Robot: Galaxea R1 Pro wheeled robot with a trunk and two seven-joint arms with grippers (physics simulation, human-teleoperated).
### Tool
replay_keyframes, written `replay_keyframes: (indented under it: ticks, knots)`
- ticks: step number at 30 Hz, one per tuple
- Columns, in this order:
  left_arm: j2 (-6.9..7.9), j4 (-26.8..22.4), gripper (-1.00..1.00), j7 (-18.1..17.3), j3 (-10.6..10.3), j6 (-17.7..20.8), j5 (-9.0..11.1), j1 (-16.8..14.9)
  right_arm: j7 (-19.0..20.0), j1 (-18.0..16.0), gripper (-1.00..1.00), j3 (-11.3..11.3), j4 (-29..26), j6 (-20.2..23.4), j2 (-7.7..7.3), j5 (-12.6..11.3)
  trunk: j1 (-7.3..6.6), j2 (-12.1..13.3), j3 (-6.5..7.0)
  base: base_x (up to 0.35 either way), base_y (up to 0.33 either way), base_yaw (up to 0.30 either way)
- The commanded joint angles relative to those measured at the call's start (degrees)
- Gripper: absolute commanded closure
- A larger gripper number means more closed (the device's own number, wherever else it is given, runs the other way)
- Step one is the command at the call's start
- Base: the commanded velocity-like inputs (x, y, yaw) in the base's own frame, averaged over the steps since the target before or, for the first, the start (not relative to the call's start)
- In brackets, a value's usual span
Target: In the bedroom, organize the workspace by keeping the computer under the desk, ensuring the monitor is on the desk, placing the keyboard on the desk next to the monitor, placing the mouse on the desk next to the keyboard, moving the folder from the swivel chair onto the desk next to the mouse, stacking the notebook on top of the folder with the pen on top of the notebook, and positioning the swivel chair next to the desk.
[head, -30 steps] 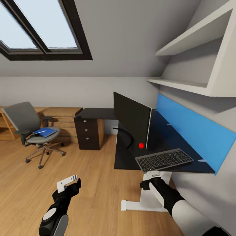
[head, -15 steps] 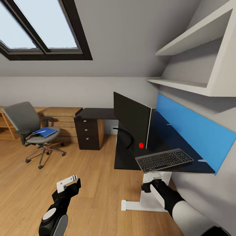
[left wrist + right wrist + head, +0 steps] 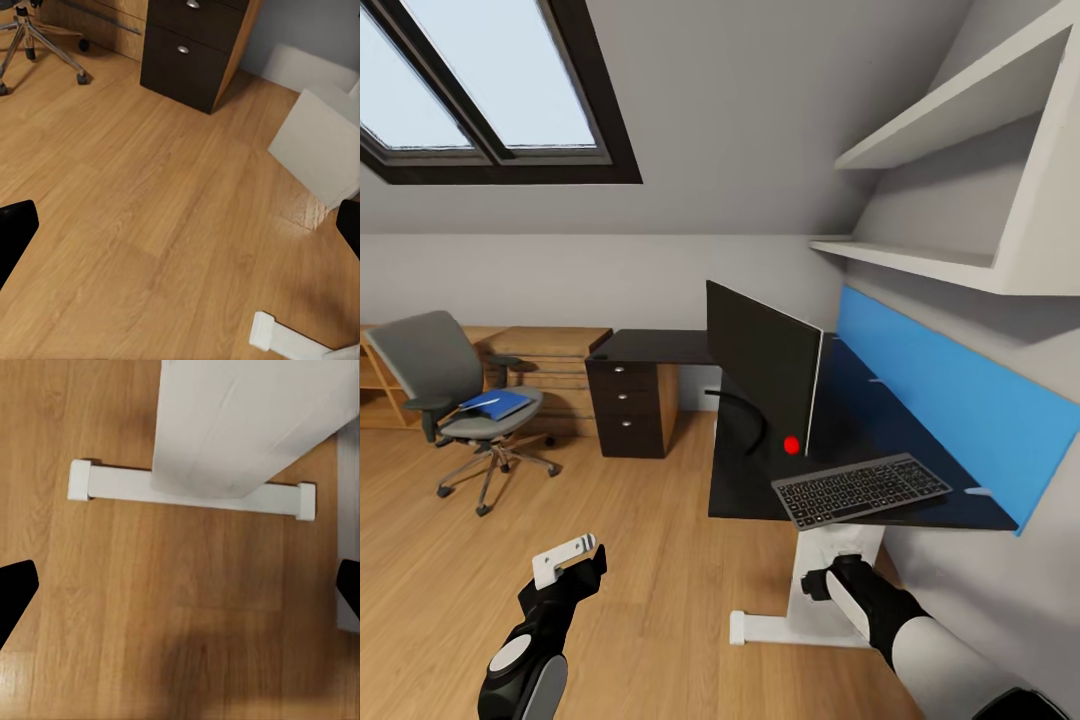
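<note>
Your blue folder [image 3: 497,403] lies on the swivel chair [image 3: 455,400] at the frame's left, up-left of your left gripper [image 3: 572,563], the nearer one; both grippers, right gripper [image 3: 838,555] included, are spread apart and empty.

Above us a dark-framed skylight [image 3: 490,90], white wall shelves [image 3: 950,180] at right — a blue wall panel [image 3: 960,400] beneath, light wooden low cabinets [image 3: 550,360], our oak-toned floor [image 3: 640,560].
</note>
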Motion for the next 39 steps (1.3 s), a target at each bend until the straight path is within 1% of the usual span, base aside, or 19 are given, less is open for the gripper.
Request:
replay_keyframes:
  ticks: [1,9,18,24,33,39]
  knots:
    - [0.01,-0.08,-1.00,0.45,-0.07,0.13,0.50,-0.02,-0.45,-0.04,-1.00,0.45,-0.10,-0.21,-0.50,-0.62,0.01,-0.04,-0.07,0.235,0.000,0.000]
    - [0.01,-0.08,-1.00,0.45,-0.07,0.19,0.50,-0.01,-0.45,-0.04,-1.00,0.45,-0.10,-0.61,-0.90,-0.65,0.01,-0.04,-0.07,0.121,0.000,0.000]
    - [0.01,-0.08,-1.00,0.45,-0.09,0.21,0.50,-0.04,-0.42,-0.04,-1.00,0.45,-0.15,-0.62,-0.85,-0.68,0.01,-0.04,-0.07,0.100,0.000,0.000]
    - [0.01,-0.08,-1.00,0.45,-0.09,0.30,0.50,-0.05,-0.42,-0.04,-1.00,0.45,-0.17,-0.62,-0.85,-0.70,0.01,-0.04,-0.07,0.236,0.000,0.000]
    - [0.01,-0.08,-1.00,0.45,-0.07,0.34,0.50,-0.02,-0.42,-0.04,-1.00,0.47,-0.17,-0.58,-0.85,-0.63,0.01,-0.04,-0.07,0.137,0.000,0.000]
    - [0.09,-0.08,-1.00,0.45,-0.07,0.37,0.50,-0.01,-0.40,-0.04,-1.00,0.53,-0.17,-0.58,-0.85,-0.62,0.01,-0.04,-0.07,0.046,0.007,0.000]
